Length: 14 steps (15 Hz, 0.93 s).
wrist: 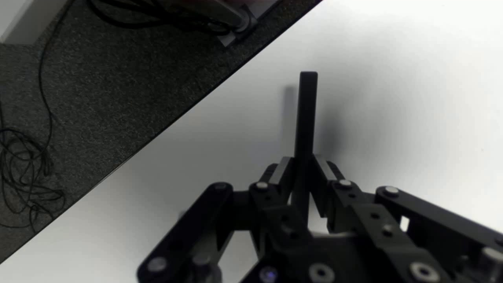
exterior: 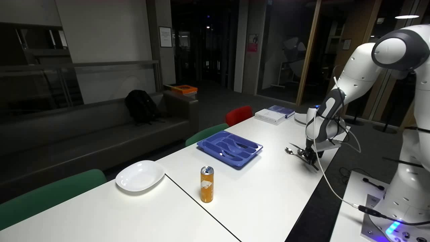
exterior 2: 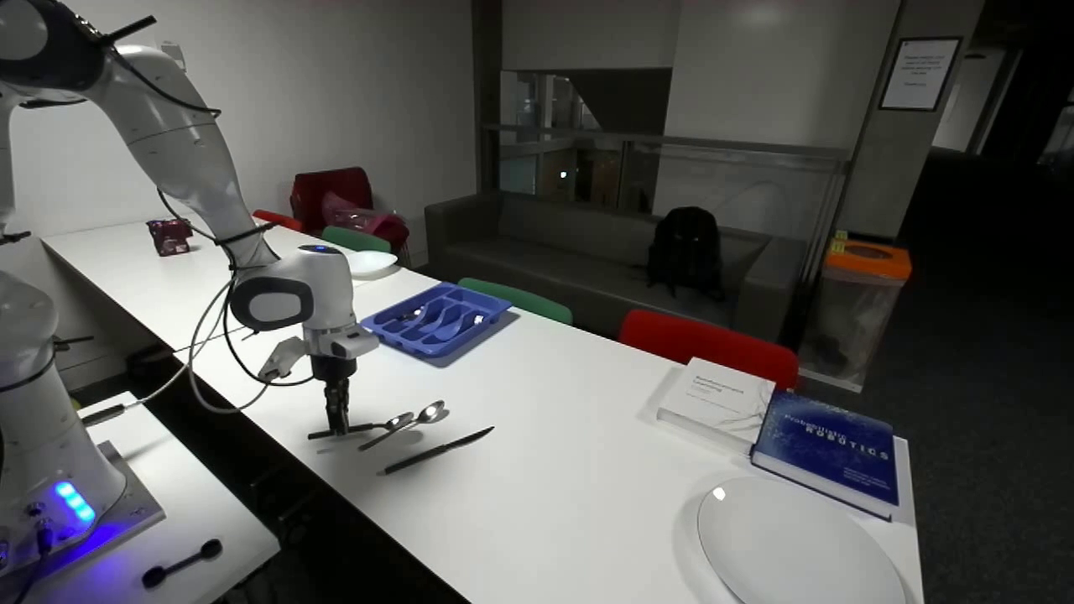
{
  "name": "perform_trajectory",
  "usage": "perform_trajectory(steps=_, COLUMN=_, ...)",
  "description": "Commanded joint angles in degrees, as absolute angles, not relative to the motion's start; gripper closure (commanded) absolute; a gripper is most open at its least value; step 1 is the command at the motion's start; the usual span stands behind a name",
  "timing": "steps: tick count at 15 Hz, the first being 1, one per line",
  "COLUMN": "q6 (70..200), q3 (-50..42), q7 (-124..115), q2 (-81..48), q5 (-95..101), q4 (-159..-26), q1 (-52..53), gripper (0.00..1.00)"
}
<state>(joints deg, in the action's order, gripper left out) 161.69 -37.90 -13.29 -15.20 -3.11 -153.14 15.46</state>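
A single pincer (exterior 2: 337,428) grips one black-handled spoon (wrist: 307,118) on the side of one blue tray (exterior: 238,164) nearer the robot base (exterior 2: 42,436). On the same side, the desk (exterior 2: 579,478) bears a second spoon (exterior 2: 428,413) and one knife (exterior 2: 432,454). Two white plates (exterior: 141,176) lie on opposite sides of the tray; one orange can (exterior: 207,190) stands near it, two books (exterior 2: 826,457) well away from it.

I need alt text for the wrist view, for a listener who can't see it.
A robot gripper is closed on a slim black handle over a white table whose edge runs diagonally across the picture. Beyond that edge, on the left, is dark carpet with a tangle of black cables.
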Motion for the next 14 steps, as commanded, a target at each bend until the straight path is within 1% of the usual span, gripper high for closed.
perform_trajectory(steps=1, q6=152.4, q3=-40.5, q7=-20.9, q2=-10.7, q5=9.6, q4=-149.4, q1=16.9, gripper=0.96)
perform_trajectory(steps=4, q6=146.5, q3=-36.9, q7=-25.0, q2=-7.9, q5=18.7, q4=-146.9, q1=14.9, gripper=0.96)
perform_trajectory(steps=7, q6=142.1, q3=-30.2, q7=-26.9, q2=-5.9, q5=23.5, q4=-145.0, q1=11.3, gripper=0.96)
perform_trajectory(steps=10, q6=138.3, q3=-22.1, q7=-25.5, q2=-4.6, q5=23.8, q4=-143.7, q1=6.9, gripper=0.96)
perform_trajectory(steps=14, q6=133.5, q3=-15.1, q7=-23.9, q2=-4.2, q5=22.8, q4=-142.2, q1=3.7, gripper=0.96)
